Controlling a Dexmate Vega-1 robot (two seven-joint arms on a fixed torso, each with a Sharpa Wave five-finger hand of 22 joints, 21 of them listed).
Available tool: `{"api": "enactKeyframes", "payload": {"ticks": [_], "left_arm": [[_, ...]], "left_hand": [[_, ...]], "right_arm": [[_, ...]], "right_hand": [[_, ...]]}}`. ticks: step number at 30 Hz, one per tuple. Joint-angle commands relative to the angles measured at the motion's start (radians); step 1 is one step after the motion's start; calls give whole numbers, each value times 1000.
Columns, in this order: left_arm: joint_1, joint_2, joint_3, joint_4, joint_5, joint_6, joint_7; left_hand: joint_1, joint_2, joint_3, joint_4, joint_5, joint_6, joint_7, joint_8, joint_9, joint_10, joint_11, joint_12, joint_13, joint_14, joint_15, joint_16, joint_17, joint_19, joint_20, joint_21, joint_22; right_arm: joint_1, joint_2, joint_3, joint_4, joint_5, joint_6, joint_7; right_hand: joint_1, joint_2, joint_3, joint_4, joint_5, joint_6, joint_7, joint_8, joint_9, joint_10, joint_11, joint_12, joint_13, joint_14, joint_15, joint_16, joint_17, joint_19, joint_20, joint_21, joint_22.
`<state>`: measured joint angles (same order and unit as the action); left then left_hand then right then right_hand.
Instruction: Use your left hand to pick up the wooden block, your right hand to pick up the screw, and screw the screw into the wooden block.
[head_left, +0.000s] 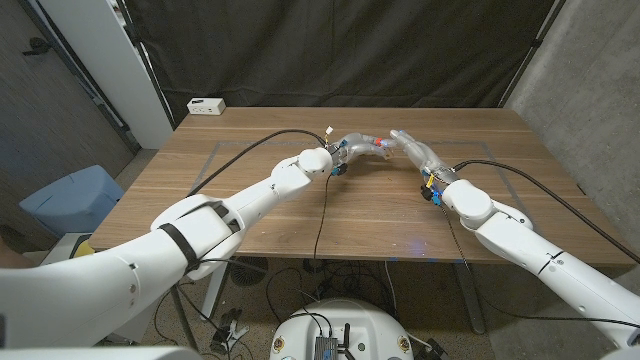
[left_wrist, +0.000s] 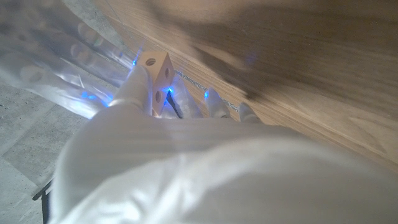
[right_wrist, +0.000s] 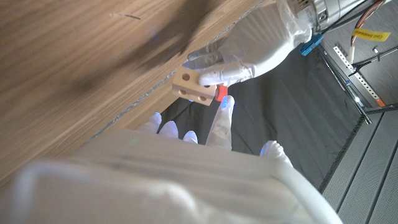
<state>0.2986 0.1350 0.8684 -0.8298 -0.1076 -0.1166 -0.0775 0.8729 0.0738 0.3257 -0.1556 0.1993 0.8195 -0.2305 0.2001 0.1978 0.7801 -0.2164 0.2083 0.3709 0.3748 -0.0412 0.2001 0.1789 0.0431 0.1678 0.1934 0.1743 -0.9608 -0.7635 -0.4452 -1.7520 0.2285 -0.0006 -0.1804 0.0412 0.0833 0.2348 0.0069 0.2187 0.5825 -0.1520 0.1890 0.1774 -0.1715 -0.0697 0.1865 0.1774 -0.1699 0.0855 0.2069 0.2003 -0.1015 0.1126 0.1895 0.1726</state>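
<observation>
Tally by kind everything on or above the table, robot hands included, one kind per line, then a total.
Robot hands: 2, the left hand and the right hand
Wooden block: 1, the wooden block held by the left hand
Red screw: 1, the screw at the block, by the right hand's fingertips
White box: 1, the white box at the table's far left corner
Total: 5

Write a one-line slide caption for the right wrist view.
Left hand holds the wooden block above the table while the right hand is open beside a red piece at it.
</observation>
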Motion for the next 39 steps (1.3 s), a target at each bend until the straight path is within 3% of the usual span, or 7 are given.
{"api": "enactKeyframes", "payload": {"ticks": [1, 16, 39], "left_arm": [[3, 36, 6, -86, 14, 64, -15], [14, 136, 24, -298, 80, 187, -18], [21, 223, 36, -468, 148, 306, -51]], "left_hand": [[-4, -2, 1, 3, 5, 40, 31, 4, 3, 8, 1, 6, 3, 6, -42, 0, 2, 2, 3, 4, 4], [-5, -5, 0, 3, 5, 43, 32, 5, 3, 14, 2, 9, 5, 11, -43, 2, 2, 5, 5, 5, 4], [-15, -10, -5, 7, 4, 47, 35, 6, 2, 36, 2, 20, 13, 22, -47, 5, 2, 0, 8, 2, 4]], "right_arm": [[-30, -24, 49, -31, 6, -1, -38], [-32, -17, 64, -9, 14, 28, -39], [22, 6, 42, 91, 42, 91, 34]], "right_hand": [[-1, 7, -1, 5, 5, 10, 3, 2, 2, -11, -5, 9, 2, -134, -6, 5, -1, 6, 5, 6, 0], [1, 6, 0, 6, 6, 11, 5, 2, 2, -7, -5, 9, 2, -130, -5, 5, -2, 9, 6, 7, 0], [3, 0, -1, 5, 6, 3, 16, -3, 2, -4, 4, 7, 2, -128, -3, 3, -2, 20, 9, 9, 0]]}}
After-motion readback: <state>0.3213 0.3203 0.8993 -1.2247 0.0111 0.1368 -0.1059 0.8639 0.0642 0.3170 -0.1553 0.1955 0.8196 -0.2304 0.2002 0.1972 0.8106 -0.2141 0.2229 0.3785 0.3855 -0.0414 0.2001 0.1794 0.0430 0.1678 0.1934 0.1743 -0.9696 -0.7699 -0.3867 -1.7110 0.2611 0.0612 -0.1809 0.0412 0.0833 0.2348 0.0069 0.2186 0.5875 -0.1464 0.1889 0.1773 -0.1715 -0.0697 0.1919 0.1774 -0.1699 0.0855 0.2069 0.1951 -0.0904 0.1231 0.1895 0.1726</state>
